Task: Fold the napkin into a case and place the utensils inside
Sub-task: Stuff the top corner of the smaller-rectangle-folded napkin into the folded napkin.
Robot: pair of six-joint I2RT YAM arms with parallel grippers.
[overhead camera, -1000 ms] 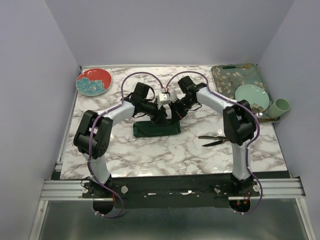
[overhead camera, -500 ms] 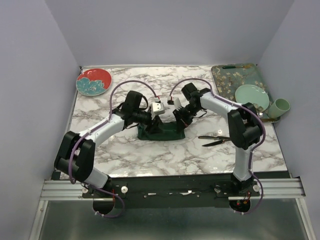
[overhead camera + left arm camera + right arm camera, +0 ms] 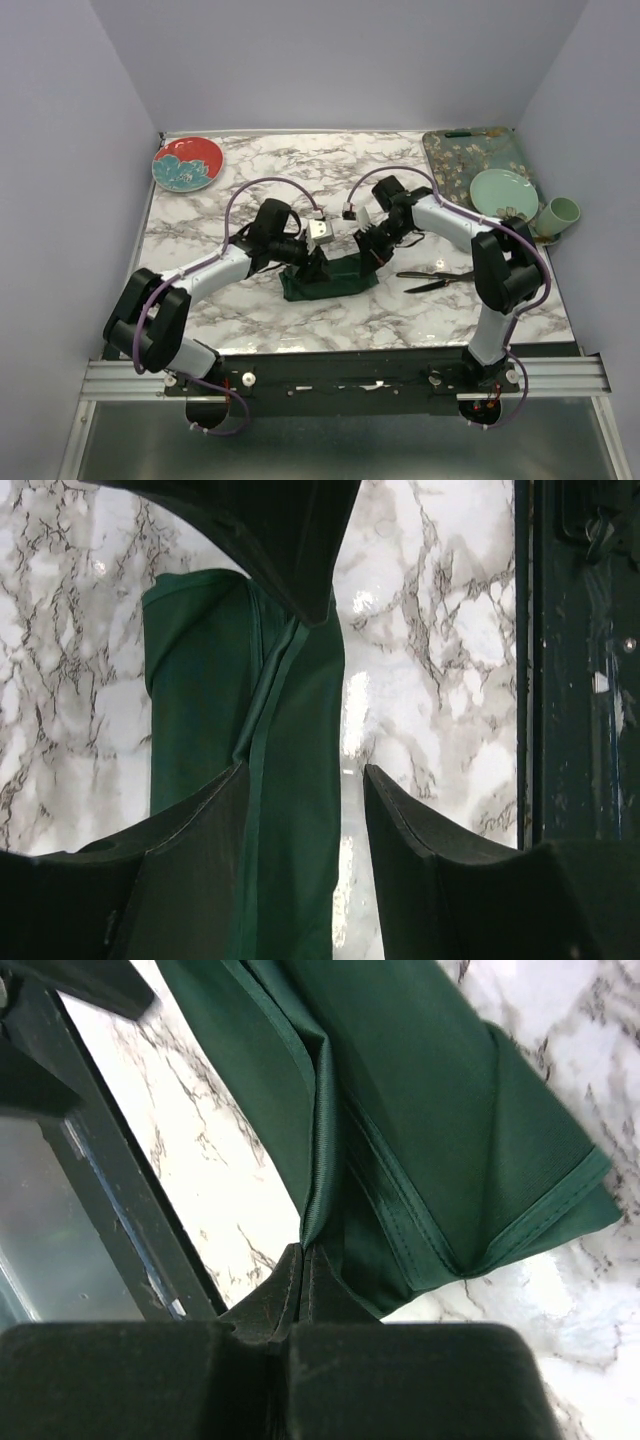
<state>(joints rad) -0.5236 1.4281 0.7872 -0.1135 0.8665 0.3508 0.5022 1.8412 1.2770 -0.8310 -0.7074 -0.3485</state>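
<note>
Three lilac walls (image 3: 330, 60) round a white-grey marble tabletop (image 3: 260, 320); red plate (image 3: 187, 163) at far-L corner, teal floral tray (image 3: 455, 150) w/ mint plate (image 3: 503, 190) far R, cup (image 3: 562, 212) by its R edge. Dark green napkin (image 3: 335, 280) (image 3: 200, 680) (image 3: 430, 1110) mid-table toward front edge, folded to a long band, hemmed layers ridged up along the middle; two black utensils (image 3: 432, 280) on marble just R of it, not touching. L gripper (image 3: 318, 264) (image 3: 303, 775) over band's L part, fingers spread w/ cloth under the gap; R gripper (image 3: 371, 252) (image 3: 303, 1255) at R part, fingers pressed together, pinching a raised fold.
</note>
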